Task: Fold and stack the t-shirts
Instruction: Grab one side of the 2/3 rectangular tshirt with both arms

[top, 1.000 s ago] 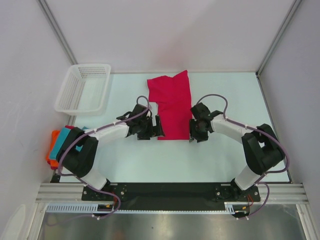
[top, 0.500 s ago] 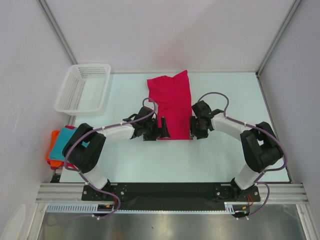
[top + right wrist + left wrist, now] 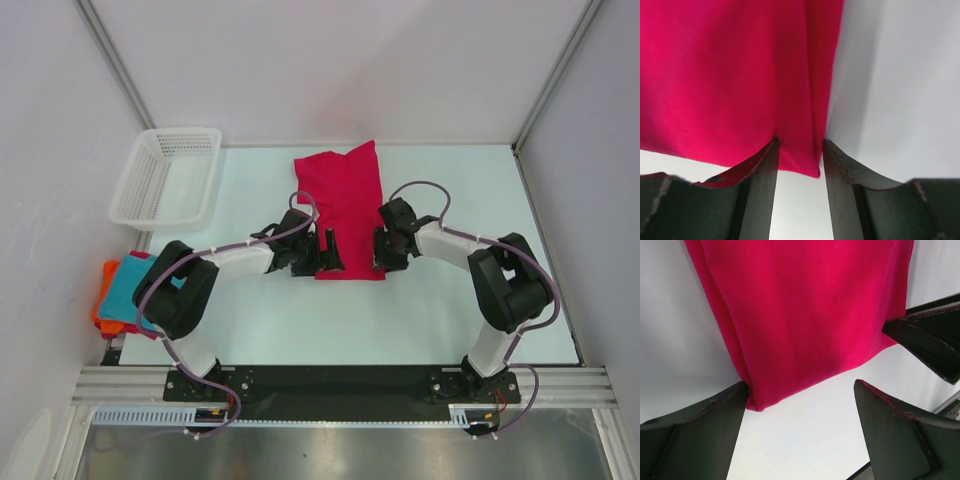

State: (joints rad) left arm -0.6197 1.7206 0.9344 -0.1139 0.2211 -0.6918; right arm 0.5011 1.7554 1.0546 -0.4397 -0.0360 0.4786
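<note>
The pink shirt point(image 3: 345, 205) lies on the table point(image 3: 450, 190) as a long strip running from near to far; its near end is right at both grippers; the left gripper point(image 3: 800, 402) is spread wide at the left corner; the right gripper point(image 3: 800, 145) has its jaws apart around the right corner, not squeezing yet.
</note>
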